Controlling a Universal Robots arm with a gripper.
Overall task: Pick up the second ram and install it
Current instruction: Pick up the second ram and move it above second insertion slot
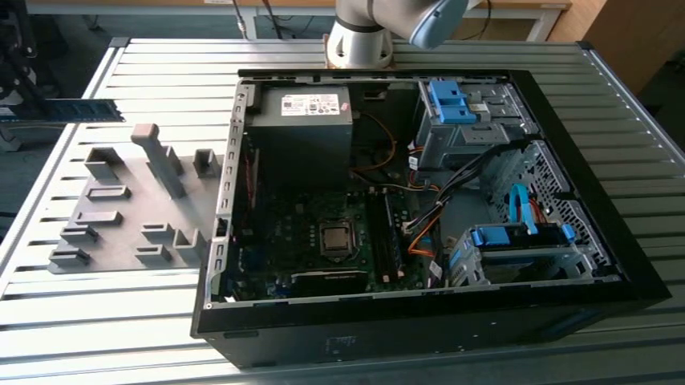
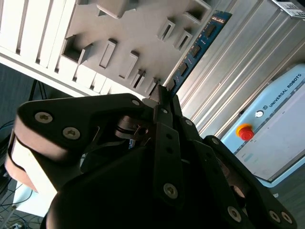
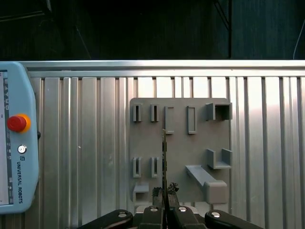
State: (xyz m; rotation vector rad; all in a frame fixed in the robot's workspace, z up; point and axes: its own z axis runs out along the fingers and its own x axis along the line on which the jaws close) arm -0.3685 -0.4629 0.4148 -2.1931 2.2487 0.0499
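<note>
The gripper (image 3: pixel 164 193) was clamped on the middle of the second ram (image 3: pixel 164 157), held over the grey holder plate (image 3: pixel 198 150), well apart from the computer case (image 1: pixel 374 341); so short a hold could let it tilt during travel.

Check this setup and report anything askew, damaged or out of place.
Nothing stands out. The memory stick sits straight in the hand, near the grey holder plate, and the open computer case looks intact.

Built of silver-grey tubing along the arm (image 1: pixel 358 40), with a pale blue joint cap (image 1: pixel 434 24). Ends in a matte black gripper (image 2: pixel 162 95) of linked bars, studded with silver screw heads (image 2: pixel 170 191), backed by cream rounded housing (image 2: pixel 24 162).
</note>
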